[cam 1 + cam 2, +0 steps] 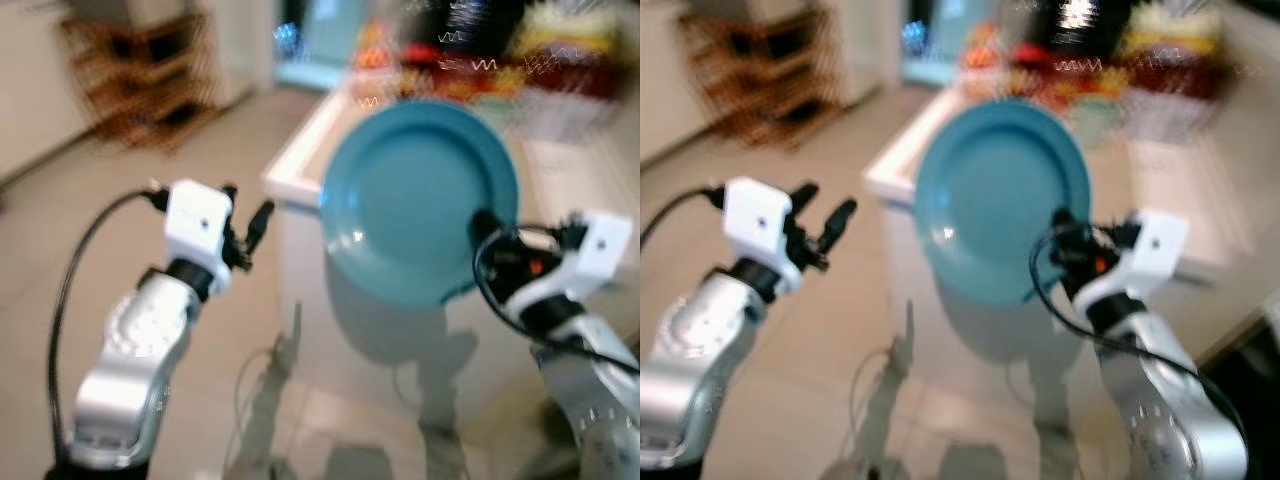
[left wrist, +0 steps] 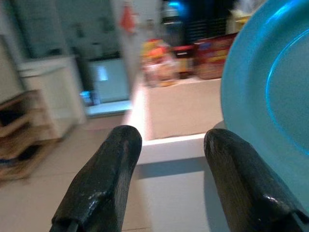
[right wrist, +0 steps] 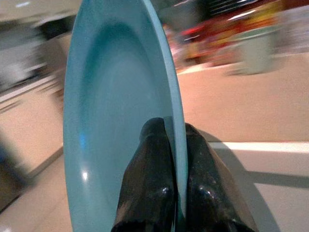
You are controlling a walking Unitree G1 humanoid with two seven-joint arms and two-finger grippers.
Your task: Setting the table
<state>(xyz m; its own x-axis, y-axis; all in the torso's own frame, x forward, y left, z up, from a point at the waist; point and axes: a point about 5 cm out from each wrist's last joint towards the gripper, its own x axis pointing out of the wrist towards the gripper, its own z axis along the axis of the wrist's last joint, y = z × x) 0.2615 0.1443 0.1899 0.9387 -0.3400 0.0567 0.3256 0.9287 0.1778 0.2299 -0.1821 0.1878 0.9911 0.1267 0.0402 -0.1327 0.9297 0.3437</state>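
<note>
So the right gripper [image 3: 175, 145] has its fingers [image 3: 149, 179] pinched tight on the rim of the blue plate [image 1: 415, 200], one finger on each face. The plate is held up nearly on edge in the air, over the near corner of the bench [image 1: 300, 160]. Left gripper [image 1: 245, 225] hangs beside it with fingers [image 2: 101, 179] spread wide, holding nothing. Blurry packages [image 1: 520, 60] sit along the bench's far edge.

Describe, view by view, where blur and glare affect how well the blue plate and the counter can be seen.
Left eye view: the blue plate and counter are motion-blurred. Right wrist view: the plate rim between the right gripper fingers is sharp, the background smeared. Left wrist view: glare brightens the counter's edge.
</note>
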